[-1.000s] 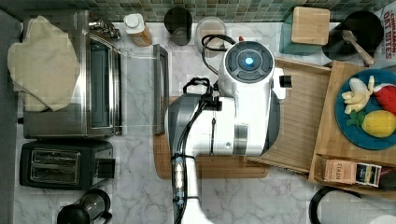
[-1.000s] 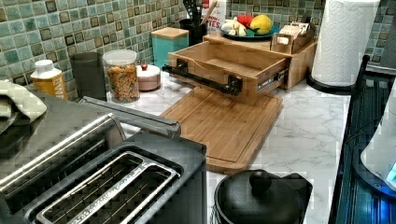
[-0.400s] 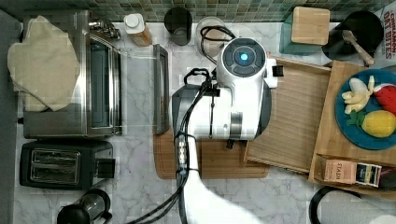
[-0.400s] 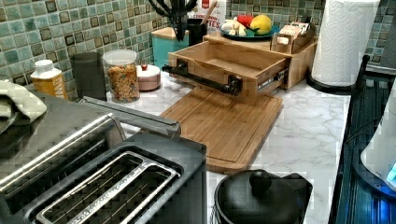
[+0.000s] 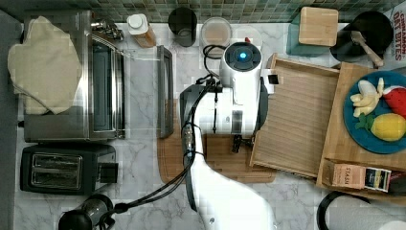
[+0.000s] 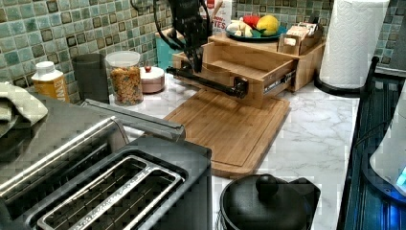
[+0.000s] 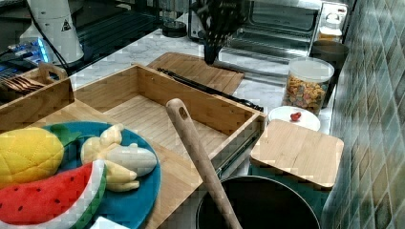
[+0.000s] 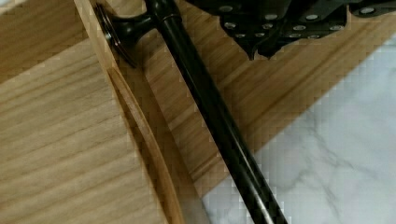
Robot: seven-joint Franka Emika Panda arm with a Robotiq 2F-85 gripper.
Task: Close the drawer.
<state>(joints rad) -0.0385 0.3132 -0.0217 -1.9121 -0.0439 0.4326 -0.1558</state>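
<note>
Arm [image 5: 239, 96] hides drawer [image 5: 301, 120] front; handle [image 8: 210, 116] cropped.

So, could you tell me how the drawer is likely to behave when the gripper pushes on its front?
The drawer looks like rigid bamboo, so it should not flex. It rides on a metal side rail, so it will probably slide straight rather than tip. The gripper sits near one end of the black handle bar; an off-centre push might bind slightly.

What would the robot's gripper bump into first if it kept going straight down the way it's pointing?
Probably the drawer's black handle bar, or the cutting board just beside it. The gripper points down right by the open drawer front, but depth is hard to judge.
</note>
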